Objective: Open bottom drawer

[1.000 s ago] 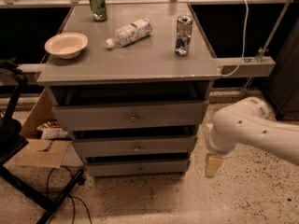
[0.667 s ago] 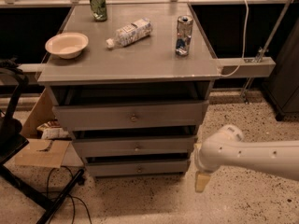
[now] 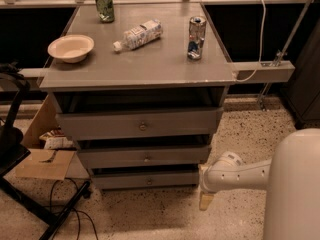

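The grey cabinet has three drawers. The bottom drawer [image 3: 145,180] is the slimmest, low near the floor, with a tiny round metal knob [image 3: 148,181] at its centre; it stands shut or barely ajar, a dark gap above it. My gripper [image 3: 205,200] hangs at the end of the white arm, just off the cabinet's lower right corner, to the right of the bottom drawer and close to the floor. It is apart from the knob and holds nothing that I can see.
On the cabinet top [image 3: 150,66] stand a bowl [image 3: 70,47], a green can [image 3: 104,5], a lying plastic bottle [image 3: 138,34] and a tall can [image 3: 196,31]. A cardboard box [image 3: 45,161] and black stand legs [image 3: 35,209] lie at left. A speckled floor [image 3: 150,219] lies below.
My arm has swung down and left, bringing the gripper from the cabinet's right side at mid height to its lower right corner near the floor. The drawers have not moved.
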`<state>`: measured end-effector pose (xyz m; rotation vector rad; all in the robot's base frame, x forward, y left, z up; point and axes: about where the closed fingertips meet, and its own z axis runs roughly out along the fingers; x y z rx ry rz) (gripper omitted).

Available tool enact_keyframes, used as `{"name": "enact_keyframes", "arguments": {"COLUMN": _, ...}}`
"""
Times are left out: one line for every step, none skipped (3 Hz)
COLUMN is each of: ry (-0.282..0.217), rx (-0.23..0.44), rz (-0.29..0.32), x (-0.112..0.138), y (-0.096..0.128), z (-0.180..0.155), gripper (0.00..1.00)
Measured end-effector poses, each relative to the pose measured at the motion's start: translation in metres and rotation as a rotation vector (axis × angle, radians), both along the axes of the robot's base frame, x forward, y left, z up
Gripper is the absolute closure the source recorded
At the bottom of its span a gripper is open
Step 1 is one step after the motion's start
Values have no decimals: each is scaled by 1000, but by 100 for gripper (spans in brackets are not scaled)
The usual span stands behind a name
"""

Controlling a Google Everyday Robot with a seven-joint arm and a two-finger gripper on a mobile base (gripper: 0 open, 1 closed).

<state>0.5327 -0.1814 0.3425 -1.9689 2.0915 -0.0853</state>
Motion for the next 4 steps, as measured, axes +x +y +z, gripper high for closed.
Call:
{"name": "enact_keyframes", "arguments": {"ry": -10, "rx": 1, "rz": 15, "x": 5, "y": 6, "z": -8, "gripper": 0}}
{"name": "enact_keyframes", "arguments": {"ry": -1, "rx": -8, "rz": 46, "x": 10, "y": 25, "z": -52, "gripper": 0}}
{"name": "enact_keyframes", "arguments": {"ry": -16, "rx": 12, "rz": 85, "x": 22, "y": 48, "z": -103, "gripper": 0}}
{"name": "enact_keyframes", "arguments": {"ry": -45, "rx": 31, "rz": 91, "x": 41, "y": 59, "z": -138, "gripper": 0}}
